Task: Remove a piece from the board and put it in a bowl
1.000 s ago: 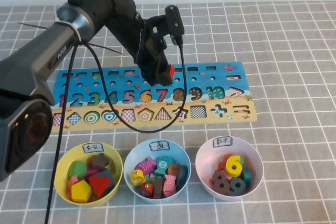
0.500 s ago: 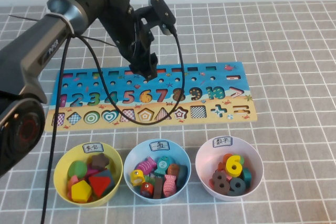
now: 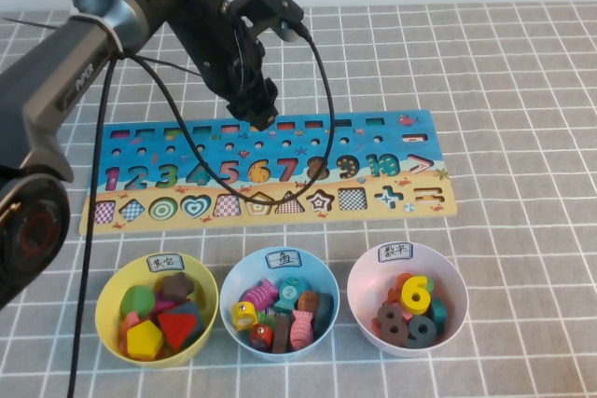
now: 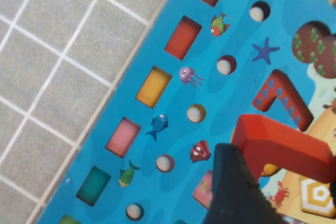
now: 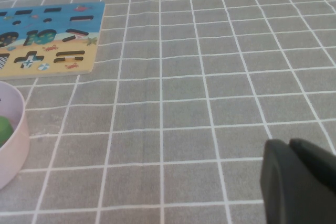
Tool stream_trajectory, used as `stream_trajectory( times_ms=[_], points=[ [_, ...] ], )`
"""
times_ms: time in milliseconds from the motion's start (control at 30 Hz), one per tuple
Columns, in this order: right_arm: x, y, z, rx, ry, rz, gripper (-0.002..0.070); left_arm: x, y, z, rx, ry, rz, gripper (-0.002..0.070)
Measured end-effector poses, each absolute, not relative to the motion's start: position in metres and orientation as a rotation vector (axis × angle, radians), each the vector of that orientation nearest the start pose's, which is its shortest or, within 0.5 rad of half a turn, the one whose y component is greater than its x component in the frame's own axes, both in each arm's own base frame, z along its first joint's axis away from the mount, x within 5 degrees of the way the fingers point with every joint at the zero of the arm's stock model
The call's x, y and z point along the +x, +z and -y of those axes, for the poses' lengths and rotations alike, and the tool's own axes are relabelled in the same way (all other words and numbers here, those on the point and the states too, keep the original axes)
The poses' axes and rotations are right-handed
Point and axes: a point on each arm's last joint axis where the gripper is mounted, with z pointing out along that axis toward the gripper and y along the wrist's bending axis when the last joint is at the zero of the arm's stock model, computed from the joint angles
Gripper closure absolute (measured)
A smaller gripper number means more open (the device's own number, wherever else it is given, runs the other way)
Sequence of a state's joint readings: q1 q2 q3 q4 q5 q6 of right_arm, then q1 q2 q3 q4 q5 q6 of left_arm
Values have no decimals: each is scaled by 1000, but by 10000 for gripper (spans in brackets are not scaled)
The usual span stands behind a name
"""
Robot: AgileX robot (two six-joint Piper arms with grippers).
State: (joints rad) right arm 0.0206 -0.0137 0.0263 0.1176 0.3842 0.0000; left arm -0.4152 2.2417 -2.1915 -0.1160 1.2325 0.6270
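My left gripper (image 3: 259,114) hangs above the far edge of the board (image 3: 392,195), over its middle. In the left wrist view it (image 4: 281,174) is shut on the red 7 (image 4: 283,148), held clear above the board (image 4: 173,103). The 7's empty slot (image 4: 277,96) shows below it. The arm hides the held piece in the high view. The pale pink bowl (image 3: 360,279) stands at the front right with several numerals in it. My right gripper (image 5: 296,182) is shut and empty, low over the bare cloth to the right, out of the high view.
A yellow bowl (image 3: 110,286) of shapes and a light blue bowl (image 3: 233,279) of pieces stand left of the pink bowl (image 5: 13,145). The board's right end (image 5: 50,35) shows in the right wrist view. A black cable (image 3: 322,137) loops over the board.
My left gripper has risen and moved back and to the left with the red 7, off the number row toward the board's far edge. The right arm has not moved.
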Motion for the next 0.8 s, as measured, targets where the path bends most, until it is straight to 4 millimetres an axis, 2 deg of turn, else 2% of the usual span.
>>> stream_trajectory(
  times_ms=[133,200,400,633,800],
  points=[
    [52,171,-5,53,130,-1879,694,438,284,204,1267,-108,-2416,357],
    [52,171,-5,53,130,-1879,694,430,299,204,1241,-100,-2403,357],
    [52,171,-5,53,130,-1879,694,384,347,205,1199,-127,-2363,357],
    [52,171,-5,53,130,-1879,694,332,363,192,1132,-151,-2279,357],
    [52,171,-5,53,130,-1879,694,297,351,172,1020,-176,-2246,357]
  ],
)
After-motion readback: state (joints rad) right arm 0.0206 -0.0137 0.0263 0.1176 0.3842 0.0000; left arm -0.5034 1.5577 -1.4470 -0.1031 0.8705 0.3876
